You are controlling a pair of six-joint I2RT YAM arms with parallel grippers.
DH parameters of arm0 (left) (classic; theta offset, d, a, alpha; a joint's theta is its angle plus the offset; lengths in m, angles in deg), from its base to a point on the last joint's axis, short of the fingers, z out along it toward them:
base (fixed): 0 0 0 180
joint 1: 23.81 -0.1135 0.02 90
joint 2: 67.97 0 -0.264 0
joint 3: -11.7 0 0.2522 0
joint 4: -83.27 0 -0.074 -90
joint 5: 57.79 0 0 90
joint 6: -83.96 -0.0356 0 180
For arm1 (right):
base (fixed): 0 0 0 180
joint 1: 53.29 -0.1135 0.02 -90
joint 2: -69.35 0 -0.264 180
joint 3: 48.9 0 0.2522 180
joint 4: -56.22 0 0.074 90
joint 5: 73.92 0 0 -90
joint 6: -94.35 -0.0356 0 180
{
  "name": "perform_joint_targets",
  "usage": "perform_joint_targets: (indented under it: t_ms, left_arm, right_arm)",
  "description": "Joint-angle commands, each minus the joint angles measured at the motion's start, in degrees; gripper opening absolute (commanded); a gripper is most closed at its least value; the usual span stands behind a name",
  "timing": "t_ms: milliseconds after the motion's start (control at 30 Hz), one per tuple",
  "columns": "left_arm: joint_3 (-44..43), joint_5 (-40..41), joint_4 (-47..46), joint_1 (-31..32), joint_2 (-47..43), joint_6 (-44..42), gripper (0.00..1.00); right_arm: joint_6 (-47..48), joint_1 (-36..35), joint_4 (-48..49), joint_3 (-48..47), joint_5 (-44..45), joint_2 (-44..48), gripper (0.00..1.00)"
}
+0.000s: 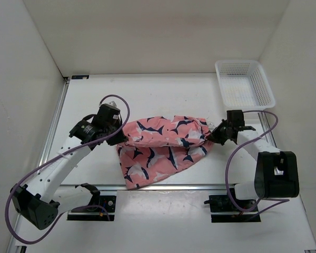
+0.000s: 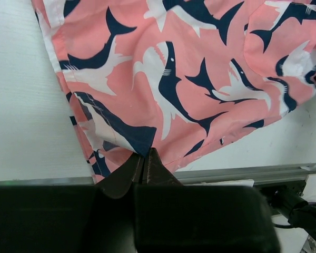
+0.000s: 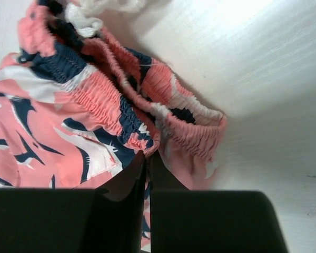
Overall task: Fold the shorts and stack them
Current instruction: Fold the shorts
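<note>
The salmon-pink shark-print shorts [image 1: 163, 147] hang stretched between my two grippers over the middle of the table. My left gripper [image 1: 121, 138] is shut on a hem corner of the shorts; the left wrist view shows its jaws closed [image 2: 143, 158] on the navy-edged fabric [image 2: 168, 79]. My right gripper [image 1: 213, 136] is shut on the gathered elastic waistband; the right wrist view shows its jaws closed [image 3: 148, 158] on the ruched band [image 3: 110, 105]. The white drawstring [image 3: 89, 18] bunches at the top left of that view.
A white mesh basket [image 1: 244, 84] stands at the back right corner. White walls enclose the table on three sides. A metal rail [image 1: 163, 185] runs along the near edge, with the arm bases just below it.
</note>
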Motion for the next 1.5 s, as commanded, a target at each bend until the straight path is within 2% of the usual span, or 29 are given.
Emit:
perform_joint_targets:
  t_ms: [0, 200, 267, 367, 533, 633, 800, 1033, 1200, 1233, 1467]
  left_arm:
    - [-4.8, 3.7, 0.4, 0.3, 1.2, -1.1, 0.1]
    - [-20.5, 8.5, 5.0, -2.2, 6.3, -5.7, 0.1]
    - [-22.3, 8.5, 5.7, -2.2, 6.3, -5.7, 0.1]
    - [-18.2, 5.8, 4.8, -1.6, 4.2, -5.1, 0.1]
    - [-3.7, -1.6, -1.4, 2.1, 0.2, 0.0, 0.1]
    - [3.8, -4.0, -5.2, 6.4, -0.4, 4.6, 0.1]
    - [5.3, -2.7, -5.8, 16.1, 3.6, 7.8, 0.1]
    - [2.1, -1.1, -5.2, 21.8, 5.9, 10.5, 0.1]
    - [-8.2, 6.4, 1.9, 21.8, 6.0, 8.3, 0.1]
    - [-12.0, 7.6, 3.1, 20.2, 7.2, 6.5, 0.1]
    - [-20.2, 8.0, 4.8, 4.7, 13.4, -4.8, 0.1]
  right_arm:
    - [3.6, 0.2, -1.4, -10.0, 3.4, 1.2, 0.0]
    - [7.9, 0.2, -10.9, -31.5, 3.4, -2.7, 0.0]
    - [9.4, 0.2, -13.6, -33.3, 3.4, -2.2, 0.0]
    - [10.5, 0.2, -15.5, -32.0, 4.0, 1.1, 0.0]
    - [10.5, 0.2, -16.6, -19.7, 7.4, 8.1, 0.0]
    - [9.7, 2.2, -16.6, -12.6, 9.2, 10.3, 0.0]
    - [9.1, 3.6, -14.0, -10.8, 10.3, 7.5, 0.0]
    - [11.0, 4.6, -15.3, -16.5, 13.4, 4.6, 0.0]
    - [11.5, 5.2, -16.2, -22.8, 10.3, 4.6, 0.0]
    - [11.5, 5.2, -16.2, -23.8, 9.3, 4.6, 0.0]
    - [11.0, 1.3, -15.7, -33.9, 3.9, -5.9, 0.0]
